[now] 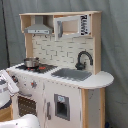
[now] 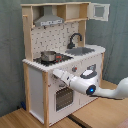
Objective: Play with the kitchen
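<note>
- The kitchen (image 2: 62, 60) stands on a wooden floor (image 2: 20, 120) before a grey curtain (image 2: 10, 50). The arm (image 2: 92, 87) reaches across its front panel in the second exterior view, just above the oven door (image 2: 63, 97).
- The gripper (image 2: 52, 74) sits at the knob row under the stovetop. It seems to touch the panel, though I cannot tell whether its fingers are parted or pressed together (the tip blurs into the white front).
- Risk: a push too hard into the panel could rock the light toy back, and the pot (image 2: 48, 56) above the oven door could slide off the burner.
- Risk: a grasp that misses a small round knob would slip off the smooth painted face and scrape it.
- Risk: swinging the oven door down with the forearm this close could jam it against the arm.
- Materials: matt white panels with pale wood edging, a tiled-look backsplash, and a shiny metal pot.
- Beside the pot sit a grey sink (image 1: 72, 74) and a curved black faucet (image 1: 83, 59).
- Above are an angular grey range hood (image 1: 38, 26) and an upper cabinet (image 1: 74, 25), its door standing open in the second exterior view.
</note>
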`<state>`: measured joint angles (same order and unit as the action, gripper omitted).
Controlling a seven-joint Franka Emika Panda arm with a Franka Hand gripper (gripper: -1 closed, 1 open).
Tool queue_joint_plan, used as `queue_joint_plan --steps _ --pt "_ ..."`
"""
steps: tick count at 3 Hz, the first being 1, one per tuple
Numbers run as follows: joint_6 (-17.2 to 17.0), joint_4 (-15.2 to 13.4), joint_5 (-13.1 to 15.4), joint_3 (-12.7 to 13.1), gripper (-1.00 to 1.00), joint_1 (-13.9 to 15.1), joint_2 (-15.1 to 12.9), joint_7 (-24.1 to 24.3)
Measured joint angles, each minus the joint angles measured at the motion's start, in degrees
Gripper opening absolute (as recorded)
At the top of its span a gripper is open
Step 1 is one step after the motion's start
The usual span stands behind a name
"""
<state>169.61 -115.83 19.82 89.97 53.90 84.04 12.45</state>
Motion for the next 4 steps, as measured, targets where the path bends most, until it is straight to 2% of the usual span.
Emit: queue_joint_plan --steps 4 --pt "0.07 -0.13 0.00 0.06 -1.00 -0.06 0.00 25.36"
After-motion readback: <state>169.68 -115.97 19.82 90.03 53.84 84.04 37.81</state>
